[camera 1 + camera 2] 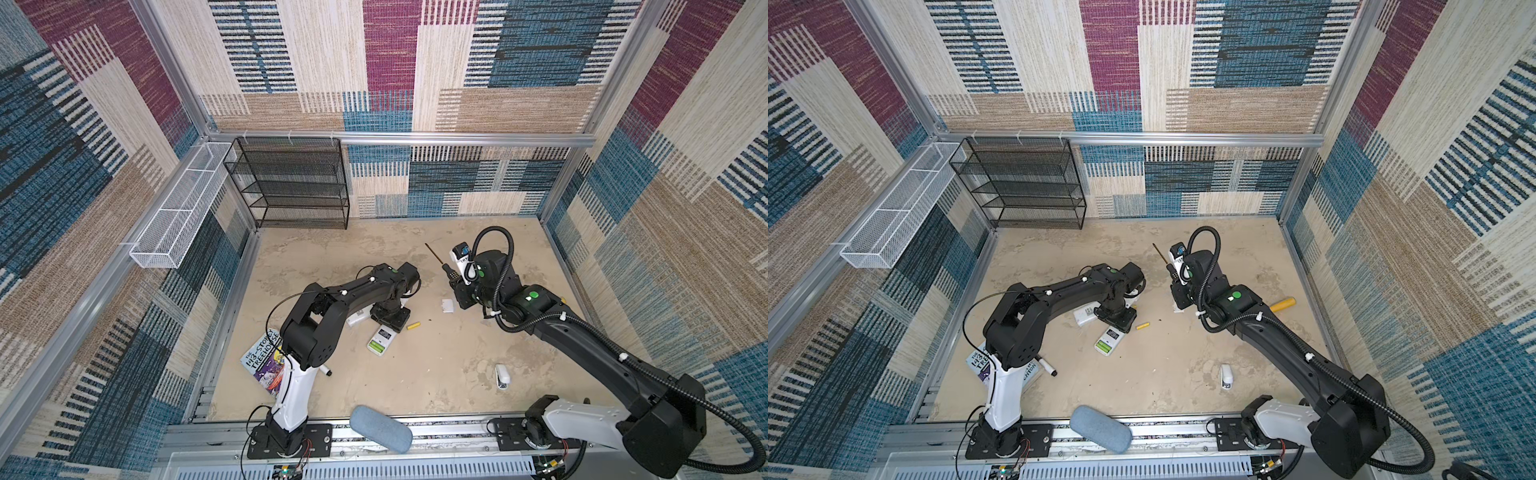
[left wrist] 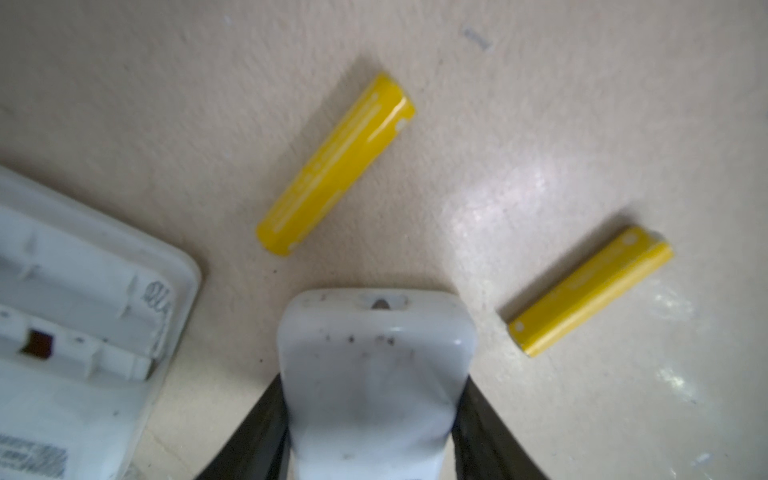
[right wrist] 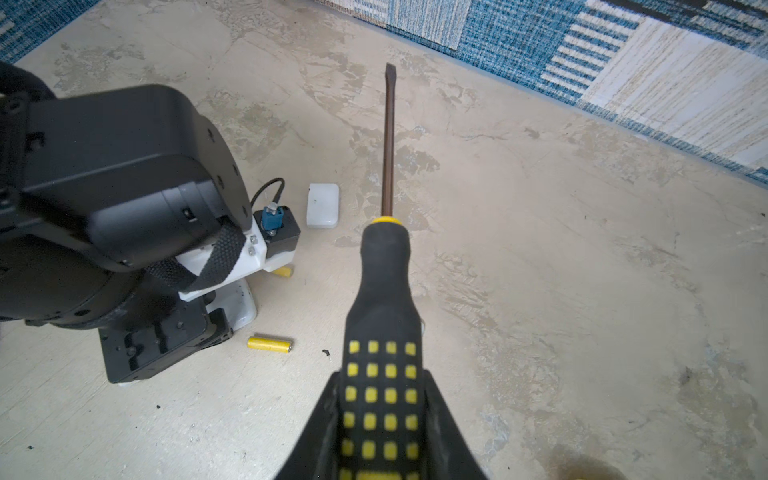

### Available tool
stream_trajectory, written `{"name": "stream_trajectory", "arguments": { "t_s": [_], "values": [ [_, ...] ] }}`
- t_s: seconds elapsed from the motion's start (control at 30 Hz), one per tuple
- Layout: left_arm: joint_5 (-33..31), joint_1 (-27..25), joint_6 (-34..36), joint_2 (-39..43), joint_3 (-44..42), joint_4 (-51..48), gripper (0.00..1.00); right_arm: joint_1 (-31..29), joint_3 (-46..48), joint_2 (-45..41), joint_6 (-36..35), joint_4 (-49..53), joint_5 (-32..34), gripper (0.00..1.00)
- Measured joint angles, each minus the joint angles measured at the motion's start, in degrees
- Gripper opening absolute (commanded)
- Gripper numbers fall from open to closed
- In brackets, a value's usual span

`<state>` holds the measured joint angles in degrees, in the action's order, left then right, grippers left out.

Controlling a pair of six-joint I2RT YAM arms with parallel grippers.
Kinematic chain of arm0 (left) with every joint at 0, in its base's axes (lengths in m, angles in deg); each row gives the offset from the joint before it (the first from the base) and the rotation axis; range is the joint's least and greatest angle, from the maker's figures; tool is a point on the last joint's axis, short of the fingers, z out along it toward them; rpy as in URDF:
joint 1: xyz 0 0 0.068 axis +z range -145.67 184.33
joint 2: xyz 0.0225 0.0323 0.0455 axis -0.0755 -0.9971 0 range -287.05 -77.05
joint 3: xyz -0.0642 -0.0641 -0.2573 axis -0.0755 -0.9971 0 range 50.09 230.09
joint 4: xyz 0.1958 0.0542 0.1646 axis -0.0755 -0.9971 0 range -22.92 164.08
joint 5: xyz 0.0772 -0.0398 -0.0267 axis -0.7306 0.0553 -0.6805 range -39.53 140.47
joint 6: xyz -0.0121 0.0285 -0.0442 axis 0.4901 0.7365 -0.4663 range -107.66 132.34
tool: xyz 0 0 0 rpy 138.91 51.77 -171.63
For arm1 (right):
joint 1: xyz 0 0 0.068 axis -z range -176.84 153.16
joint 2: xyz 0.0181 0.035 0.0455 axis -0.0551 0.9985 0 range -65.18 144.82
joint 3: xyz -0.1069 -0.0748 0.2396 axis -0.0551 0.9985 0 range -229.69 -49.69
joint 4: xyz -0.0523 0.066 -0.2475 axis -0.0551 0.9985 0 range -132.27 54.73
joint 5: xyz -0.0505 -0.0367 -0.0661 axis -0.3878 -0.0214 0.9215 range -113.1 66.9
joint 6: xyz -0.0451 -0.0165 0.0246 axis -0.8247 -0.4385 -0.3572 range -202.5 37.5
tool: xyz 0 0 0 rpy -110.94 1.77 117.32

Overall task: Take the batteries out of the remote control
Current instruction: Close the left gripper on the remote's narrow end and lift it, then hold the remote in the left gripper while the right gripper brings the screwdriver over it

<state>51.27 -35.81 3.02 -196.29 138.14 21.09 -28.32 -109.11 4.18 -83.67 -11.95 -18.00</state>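
Observation:
A white remote control (image 1: 381, 340) lies on its face with two yellow-green batteries (image 1: 376, 345) in its open bay. My left gripper (image 1: 388, 322) stands over its far end. In the left wrist view its black fingers (image 2: 266, 415) press both sides of that remote control (image 2: 374, 374). Two yellow batteries (image 2: 334, 164) (image 2: 590, 291) lie loose on the floor just beyond it; a top view shows one (image 1: 413, 326). A second white remote (image 2: 83, 311) lies beside it, its bay empty. My right gripper (image 3: 380, 399) is shut on a black-and-yellow screwdriver (image 3: 386, 291), held above the floor.
A white battery cover (image 1: 448, 306) lies below the right gripper. A book (image 1: 266, 361) and a marker (image 1: 326, 371) lie near the left arm's base. A small white stapler-like thing (image 1: 502, 376) and a blue-grey case (image 1: 380, 428) sit at the front. A black mesh shelf (image 1: 299, 183) stands at the back.

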Motion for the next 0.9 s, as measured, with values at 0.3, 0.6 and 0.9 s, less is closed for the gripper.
{"name": "stream_trajectory", "arguments": {
  "t_s": [0.3, 0.6, 0.9],
  "values": [
    [0.6, 3.6, 0.0, 0.0, 0.1, 0.1, 0.47, 0.0, -1.4, 0.0, -1.4, 1.4, 1.1, 0.02],
    [-0.2, 7.2, 0.7, -1.5, 3.1, 0.4, 0.47, 0.0, -1.6, 0.5, -2.2, 2.6, 1.1, 0.01],
    [1.0, 8.7, 1.7, -3.3, 5.7, -0.8, 0.47, 0.0, -4.0, 1.0, -4.9, 6.0, 0.8, 0.0]
  ]
}}
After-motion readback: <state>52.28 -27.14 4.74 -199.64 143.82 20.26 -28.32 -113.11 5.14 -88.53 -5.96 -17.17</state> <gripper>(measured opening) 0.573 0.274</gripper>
